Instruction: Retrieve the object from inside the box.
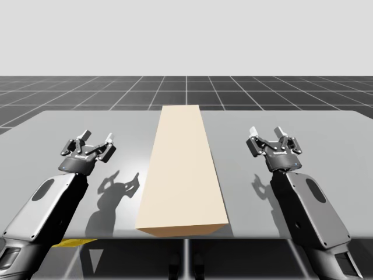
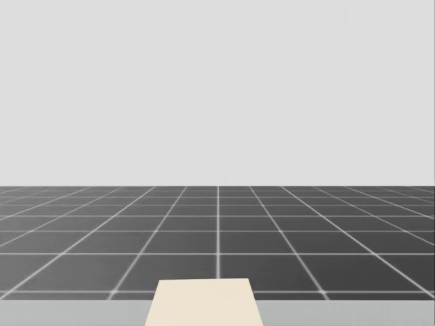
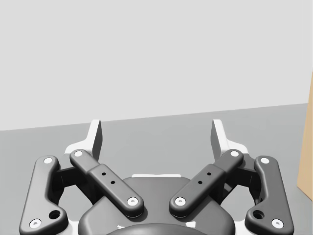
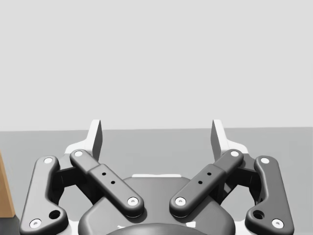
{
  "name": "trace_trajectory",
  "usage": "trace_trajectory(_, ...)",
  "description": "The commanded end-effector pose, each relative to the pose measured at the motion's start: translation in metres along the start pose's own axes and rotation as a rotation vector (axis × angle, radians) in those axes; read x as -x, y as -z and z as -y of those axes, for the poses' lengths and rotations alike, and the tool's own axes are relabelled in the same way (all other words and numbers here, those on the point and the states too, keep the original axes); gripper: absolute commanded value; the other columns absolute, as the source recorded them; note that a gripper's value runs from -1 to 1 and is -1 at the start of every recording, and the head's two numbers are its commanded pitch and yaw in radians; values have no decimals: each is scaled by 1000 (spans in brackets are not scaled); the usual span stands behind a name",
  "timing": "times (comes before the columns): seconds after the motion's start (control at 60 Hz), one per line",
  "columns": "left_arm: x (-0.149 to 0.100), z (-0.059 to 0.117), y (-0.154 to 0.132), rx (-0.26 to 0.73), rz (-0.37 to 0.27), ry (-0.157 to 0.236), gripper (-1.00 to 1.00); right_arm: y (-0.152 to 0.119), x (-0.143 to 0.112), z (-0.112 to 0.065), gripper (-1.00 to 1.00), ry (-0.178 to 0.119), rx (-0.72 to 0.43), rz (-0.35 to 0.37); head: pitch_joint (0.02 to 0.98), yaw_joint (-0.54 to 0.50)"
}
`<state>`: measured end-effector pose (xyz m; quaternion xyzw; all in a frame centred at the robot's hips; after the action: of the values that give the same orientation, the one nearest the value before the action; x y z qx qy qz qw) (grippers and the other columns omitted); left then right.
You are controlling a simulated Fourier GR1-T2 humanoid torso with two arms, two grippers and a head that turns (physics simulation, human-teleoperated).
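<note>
High view — a long beige box (image 1: 182,169) lies closed down the middle of the grey surface (image 1: 70,122), its top unbroken, so the object inside is hidden. My left hand (image 1: 97,137) and right hand (image 1: 267,133) hover either side, well apart from it, both wide and empty. Judgement: retrieval not begun — first find how the top opens, then brace one flank while the other hand lifts.
</note>
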<state>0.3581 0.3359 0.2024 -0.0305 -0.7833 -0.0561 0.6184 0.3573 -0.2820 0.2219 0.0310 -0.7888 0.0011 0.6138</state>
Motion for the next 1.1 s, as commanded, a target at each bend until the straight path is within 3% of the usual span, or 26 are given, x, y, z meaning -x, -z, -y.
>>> trace_trajectory(0.017,1,0,1,1,0,5,-1000,-2,1,-2,-1000,12,11,-10,71,1)
trace_trajectory(0.05,1,0,1,2,0,5,-1000,-2,0,-3,-1000,21,-2,-11,72,1)
trace_trajectory(0.133,2,0,1,6,-15,1,-1000,-1,0,-2,-1000,2,-10,-8,71,2)
trace_trajectory(0.183,7,0,2,55,-81,-10,-1000,-1,1,-1,-1000,-17,-38,-22,71,2)
trace_trajectory(0.25,14,5,1,124,-155,13,-1000,-3,4,-1,-1000,-7,-109,-42,71,2)
trace_trajectory(0.3,17,12,-1,180,-185,48,-1000,-4,5,-3,-1000,-3,-153,-44,71,3)
trace_trajectory(0.367,18,21,-5,269,-207,65,-1000,-6,8,-8,-1000,-4,-225,-44,73,1)
trace_trajectory(0.483,20,36,-12,401,-223,92,-1000,-15,15,-22,-1000,-86,-382,-35,73,0)
trace_trajectory(0.533,21,43,-15,450,-227,120,-1000,-22,19,-34,-1000,-97,-483,-40,71,0)
trace_trajectory(0.7,21,58,-24,569,-226,145,-1000,-45,25,-72,-1000,-108,-709,-49,72,-2)
trace_trajectory(0.817,21,65,-27,618,-226,157,-1000,-56,26,-89,-1000,-64,-803,-62,75,-3)
trace_trajectory(0.833,21,67,-28,625,-228,158,-1000,-59,26,-92,-1000,-37,-829,-70,75,-3)
trace_trajectory(0.867,21,67,-28,629,-228,161,-1000,-60,27,-94,-1000,-35,-845,-62,76,-4)
trace_trajectory(0.9,22,69,-29,640,-230,162,-1000,-63,29,-98,-1000,-9,-876,-66,76,-6)
trace_trajectory(1.1,25,75,-30,664,-244,179,-1000,-74,54,-106,-1000,39,-902,-116,86,-13)
